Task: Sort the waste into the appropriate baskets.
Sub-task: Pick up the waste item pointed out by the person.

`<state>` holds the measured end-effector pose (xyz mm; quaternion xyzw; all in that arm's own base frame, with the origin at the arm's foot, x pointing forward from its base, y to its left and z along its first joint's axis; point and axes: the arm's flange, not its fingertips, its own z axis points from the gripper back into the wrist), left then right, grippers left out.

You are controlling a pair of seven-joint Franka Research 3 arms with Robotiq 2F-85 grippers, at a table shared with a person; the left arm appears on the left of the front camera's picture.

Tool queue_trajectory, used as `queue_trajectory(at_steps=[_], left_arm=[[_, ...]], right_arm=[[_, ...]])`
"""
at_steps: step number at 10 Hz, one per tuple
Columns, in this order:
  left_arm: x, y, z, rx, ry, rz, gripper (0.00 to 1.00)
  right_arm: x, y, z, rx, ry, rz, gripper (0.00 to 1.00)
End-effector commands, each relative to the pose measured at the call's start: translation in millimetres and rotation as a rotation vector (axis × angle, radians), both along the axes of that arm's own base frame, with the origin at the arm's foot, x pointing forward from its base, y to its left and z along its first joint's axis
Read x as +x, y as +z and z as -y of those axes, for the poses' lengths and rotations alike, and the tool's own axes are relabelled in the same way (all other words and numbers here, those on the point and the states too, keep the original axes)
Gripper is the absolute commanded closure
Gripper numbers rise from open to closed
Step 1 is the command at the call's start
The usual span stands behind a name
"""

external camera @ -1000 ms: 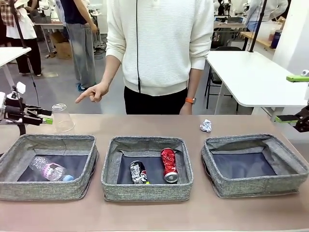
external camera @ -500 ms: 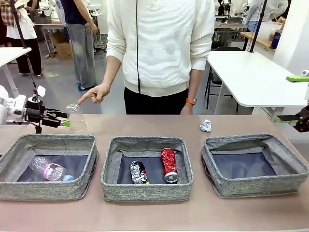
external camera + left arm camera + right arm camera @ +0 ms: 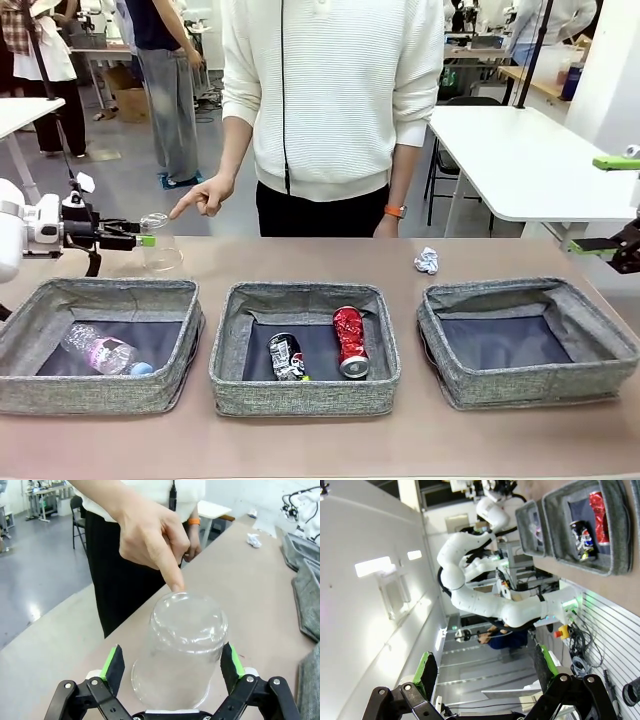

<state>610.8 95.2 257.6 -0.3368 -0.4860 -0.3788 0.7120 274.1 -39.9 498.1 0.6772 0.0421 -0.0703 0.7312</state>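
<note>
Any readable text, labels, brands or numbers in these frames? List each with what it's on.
No text is legible.
Pinkish label on the clear plastic bottle: print too blurred to read.
Print on the crushed red can: pale markings, unreadable.
Print on the crushed dark can: too small to read.

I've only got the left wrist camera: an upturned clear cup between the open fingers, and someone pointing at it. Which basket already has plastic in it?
Observer: The left basket, just on the robot's side of the clear plastic cup, holds a clear plastic bottle with a pinkish label.
Operator: What's in the middle basket?
Observer: A crushed red can and a crushed dark can.
Operator: And the right one?
Observer: The right basket has only its dark bottom showing.
</note>
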Motion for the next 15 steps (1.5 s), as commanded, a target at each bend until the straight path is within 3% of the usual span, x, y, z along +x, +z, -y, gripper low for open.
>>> queue_trajectory(at_steps=[1, 8, 9, 10, 15], left_arm=[[2, -6, 14, -0.016, 0.006, 0.029, 0.00], [-1, -16, 36, 0.012, -0.040, -0.016, 0.00], [0, -18, 35, 0.053, -0.058, -0.095, 0.11], [-3, -19, 34, 0.055, -0.061, -0.121, 0.19], [-9, -13, 25, 0.057, -0.056, -0.139, 0.69]], right_arm=[[1, 5, 0, 0.017, -0.007, 0.004, 0.00], [1, 5, 0, 0.017, -0.007, 0.004, 0.00], [1, 5, 0, 0.017, -0.007, 0.004, 0.00], [1, 5, 0, 0.017, -0.007, 0.004, 0.00], [1, 5, 0, 0.017, -0.007, 0.004, 0.00]])
